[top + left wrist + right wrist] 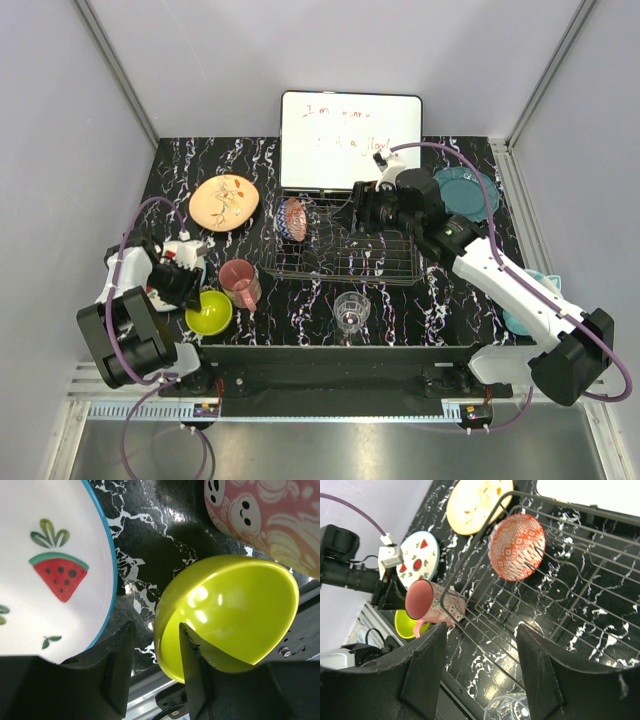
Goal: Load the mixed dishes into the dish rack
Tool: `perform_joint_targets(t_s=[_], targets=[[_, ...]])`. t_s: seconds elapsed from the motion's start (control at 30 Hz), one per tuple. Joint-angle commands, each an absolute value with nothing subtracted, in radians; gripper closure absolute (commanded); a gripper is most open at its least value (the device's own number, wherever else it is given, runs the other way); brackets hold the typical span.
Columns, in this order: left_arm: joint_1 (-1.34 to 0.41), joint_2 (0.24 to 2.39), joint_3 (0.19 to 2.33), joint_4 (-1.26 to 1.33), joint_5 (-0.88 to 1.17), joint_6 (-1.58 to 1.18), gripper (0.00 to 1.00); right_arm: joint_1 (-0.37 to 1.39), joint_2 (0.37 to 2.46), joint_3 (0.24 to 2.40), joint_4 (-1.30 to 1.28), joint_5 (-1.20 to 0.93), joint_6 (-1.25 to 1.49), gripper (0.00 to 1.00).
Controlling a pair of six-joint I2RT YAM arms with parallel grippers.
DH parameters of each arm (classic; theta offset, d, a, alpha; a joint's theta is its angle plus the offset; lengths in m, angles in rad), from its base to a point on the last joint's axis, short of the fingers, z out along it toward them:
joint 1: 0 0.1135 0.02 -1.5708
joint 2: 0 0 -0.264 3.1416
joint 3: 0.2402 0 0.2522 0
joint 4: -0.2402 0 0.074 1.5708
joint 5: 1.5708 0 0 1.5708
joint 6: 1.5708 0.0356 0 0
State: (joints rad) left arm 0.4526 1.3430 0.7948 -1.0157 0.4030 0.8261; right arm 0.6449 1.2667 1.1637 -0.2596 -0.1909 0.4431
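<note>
The lime-green bowl [208, 312] [235, 615] stands upright on the table at the near left. My left gripper [190, 290] [156, 630] straddles its rim. One finger is inside the bowl, the other outside with a gap to the wall, so it is open. The dish rack [400, 268] [580, 595] holds the red patterned bowl [294, 219] [516, 546] on edge. My right gripper [365, 210] [481, 630] hangs open over the rack, holding nothing. The pink mug [240, 283] [432, 602] lies beside the rack's left end. The clear glass [351, 310] stands in front of the rack.
The peach plate [224, 202] lies at the back left. The white plate with red slices [45, 570] [420, 557] lies by my left gripper. The teal plate [465, 192] sits at the back right. A whiteboard [350, 140] stands behind the rack.
</note>
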Motion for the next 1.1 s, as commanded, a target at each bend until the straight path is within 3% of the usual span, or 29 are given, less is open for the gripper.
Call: perform_joint_targets(t_s=[0.0,0.2,0.33,0.43,0.53,0.57,0.67,0.97,1.07], targets=[[0.456,1.354,0.792,-0.979,0.465,0.818,0.60,0.643,1.230,1.141,-0.241,-0.150,0.426,0.35],[0.454,1.359,0.782,-0.959,0.482,0.808,0.55,0.643,1.229,1.131,-0.242,-0.141,0.434,0.36],[0.456,1.364,0.776,-0.951,0.471,0.811,0.36,0.643,1.229,1.126,-0.247,-0.132,0.430,0.36],[0.451,1.362,0.775,-0.940,0.453,0.811,0.35,0.641,1.229,1.129,-0.248,-0.124,0.425,0.37],[0.448,1.370,0.767,-0.920,0.425,0.807,0.55,0.637,1.226,1.131,-0.252,-0.121,0.428,0.37],[0.448,1.371,0.767,-0.916,0.411,0.801,0.70,0.637,1.224,1.129,-0.253,-0.121,0.426,0.37],[0.448,1.365,0.776,-0.916,0.384,0.790,1.00,0.634,1.216,1.129,-0.256,-0.118,0.428,0.37],[0.416,1.142,0.995,-1.080,0.333,0.727,1.00,0.632,1.198,1.124,-0.259,-0.123,0.433,0.40],[0.327,1.042,1.119,-1.141,0.218,0.671,1.00,0.632,1.195,1.117,-0.258,-0.130,0.440,0.40]])
